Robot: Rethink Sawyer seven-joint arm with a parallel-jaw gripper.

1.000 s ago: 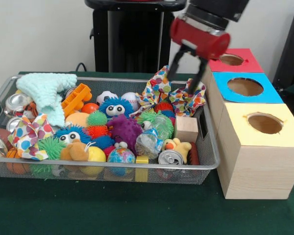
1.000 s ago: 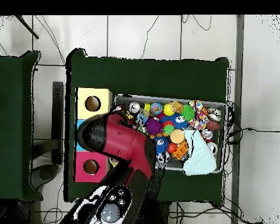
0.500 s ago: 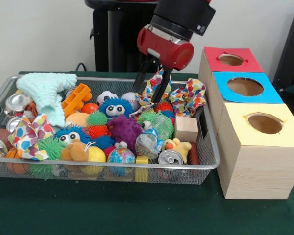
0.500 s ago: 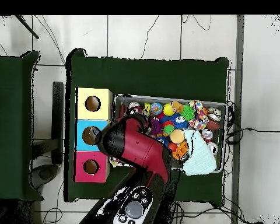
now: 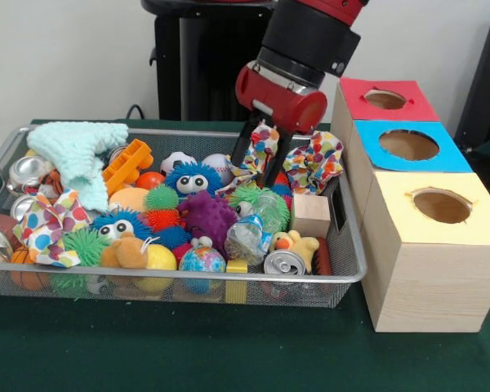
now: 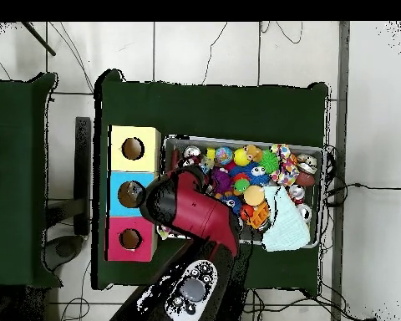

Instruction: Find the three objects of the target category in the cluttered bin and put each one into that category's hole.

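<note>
The wire-mesh bin point(image 5: 188, 278) is full of toys; it also shows in the overhead view point(image 6: 247, 140). A clear, shiny plastic bottle lies at its front right, and a second point(image 5: 272, 210) lies just behind it, against a green spiky ball. I cannot make out a third. My gripper point(image 5: 256, 172) is open and empty, its fingers reaching down among the toys at the bin's back right, by a polka-dot cloth. The red-topped box's hole point(image 5: 385, 99) is at the far right, and shows in the overhead view point(image 6: 130, 239). In the overhead view the arm point(image 6: 190, 211) hides the gripper.
The blue-topped box's hole point(image 5: 408, 144) and the yellow-topped box's hole point(image 5: 441, 206) stand in front of the red one. Polka-dot cloths point(image 5: 317, 159) point(image 5: 45, 225), silver cans point(image 5: 283, 263) point(image 5: 28, 171), a mint knitted cloth point(image 5: 82, 151) and a wooden block point(image 5: 311, 214) fill the bin.
The gripper moved left from beside the red-topped box to over the bin's back right, then came down toward the toys. It stayed open and empty.
</note>
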